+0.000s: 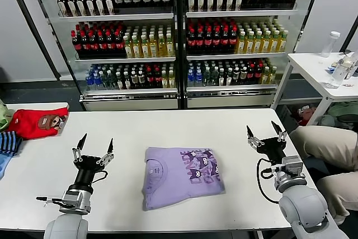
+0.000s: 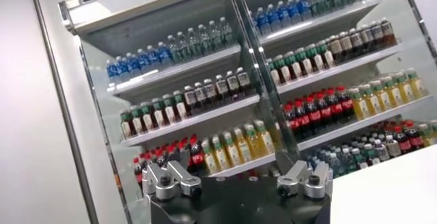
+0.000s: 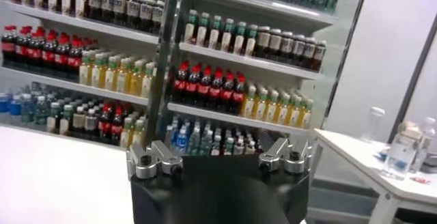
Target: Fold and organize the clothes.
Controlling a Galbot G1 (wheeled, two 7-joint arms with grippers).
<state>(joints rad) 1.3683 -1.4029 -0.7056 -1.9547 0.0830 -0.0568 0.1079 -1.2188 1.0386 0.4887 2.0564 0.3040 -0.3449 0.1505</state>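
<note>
The lavender T-shirt (image 1: pixel 180 176) lies folded into a neat rectangle at the middle of the white table (image 1: pixel 168 130), its dark purple cartoon print facing up on its right half. My left gripper (image 1: pixel 95 146) is raised to the shirt's left, fingers pointing level forward and open, holding nothing. To the right of the shirt my right gripper (image 1: pixel 265 130) is lifted the same way, open and empty. Both wrist views face the drinks fridge and show only the finger bases, spread wide.
A red garment with a brown cartoon patch (image 1: pixel 38 122) and a blue striped garment (image 1: pixel 8 144) lie at the table's left edge. A glass-door drinks fridge (image 1: pixel 179 32) stands behind. A white side table (image 1: pixel 321 68) with bottles is at right, and a seated person's legs (image 1: pixel 330 149).
</note>
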